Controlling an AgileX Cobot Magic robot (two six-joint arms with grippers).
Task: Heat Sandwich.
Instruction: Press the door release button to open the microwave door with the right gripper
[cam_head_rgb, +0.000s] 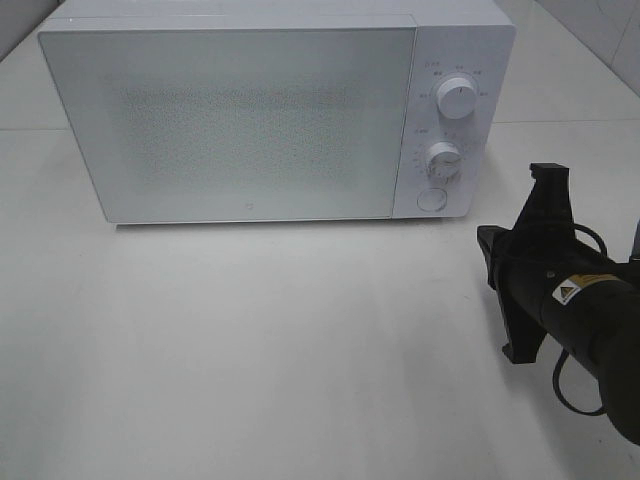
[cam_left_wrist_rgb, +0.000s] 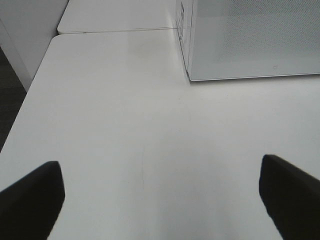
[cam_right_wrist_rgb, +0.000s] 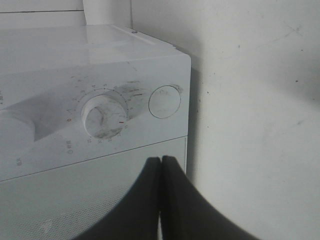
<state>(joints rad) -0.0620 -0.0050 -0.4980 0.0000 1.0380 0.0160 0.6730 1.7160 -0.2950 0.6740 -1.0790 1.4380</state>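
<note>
My right end effector (cam_right_wrist_rgb: 161, 160) is clenched, fingers pressed together on nothing, hovering off the front right corner of the microwave (cam_head_rgb: 250, 120) and facing its control panel. The left end effector (cam_left_wrist_rgb: 160, 166) hangs released over the bare surface (cam_head_rgb: 250, 350), holding nothing. The door (cam_head_rgb: 230, 120) is shut and its frosted front hides the inside. I see no sandwich anywhere, so I cannot tell whether it is inside.

I judge the step to be working the controls with the closed tip. The wrist view lines me up nearer the round button (cam_right_wrist_rgb: 165, 102) than the lower dial (cam_right_wrist_rgb: 104, 116). To do it well, I would choose my target first, approach squarely and slowly, and push gently so the microwave does not slide back.
</note>
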